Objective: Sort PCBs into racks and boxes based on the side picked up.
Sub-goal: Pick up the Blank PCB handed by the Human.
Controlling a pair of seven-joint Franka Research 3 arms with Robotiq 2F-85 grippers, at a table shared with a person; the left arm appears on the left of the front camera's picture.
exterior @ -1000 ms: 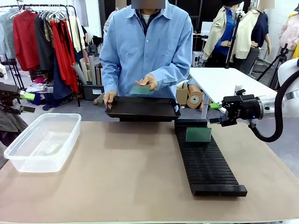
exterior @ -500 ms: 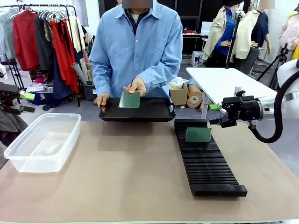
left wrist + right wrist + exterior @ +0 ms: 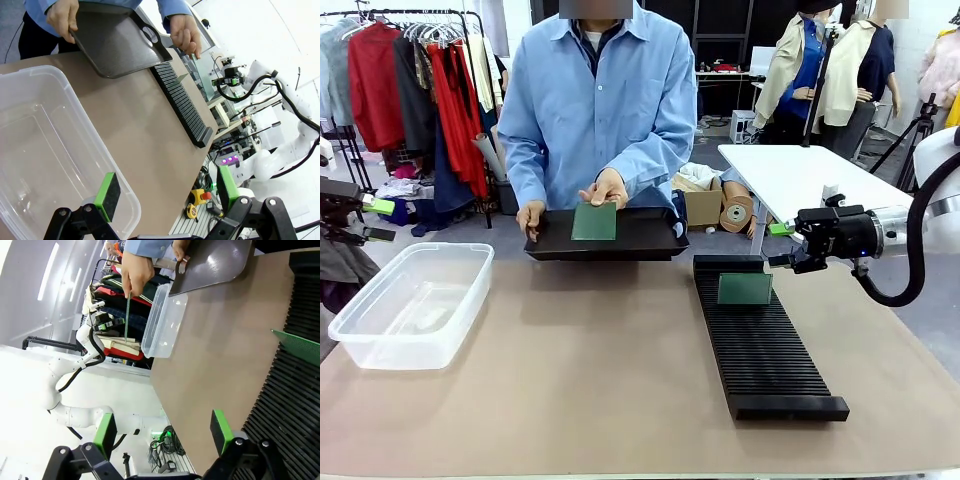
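One PCB (image 3: 744,288) stands upright in the slotted rack (image 3: 760,350), near the rack's far end, toward the right edge of the bench (image 3: 570,380). A second PCB (image 3: 594,222) is held on edge by a person's hand (image 3: 603,188) over a black tray (image 3: 650,240) at the far edge. The clear tub (image 3: 395,352) sits at the left edge. The left claw (image 3: 166,189) and right claw (image 3: 162,431) both stand agape and empty.

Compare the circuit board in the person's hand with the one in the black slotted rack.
The held PCB is gripped at its top edge by the person's hand over the black tray; the racked PCB stands untouched in a slot near the far end of the rack. The held PCB looks nearly square; the racked PCB looks wider than tall. Both are thin, green and upright.
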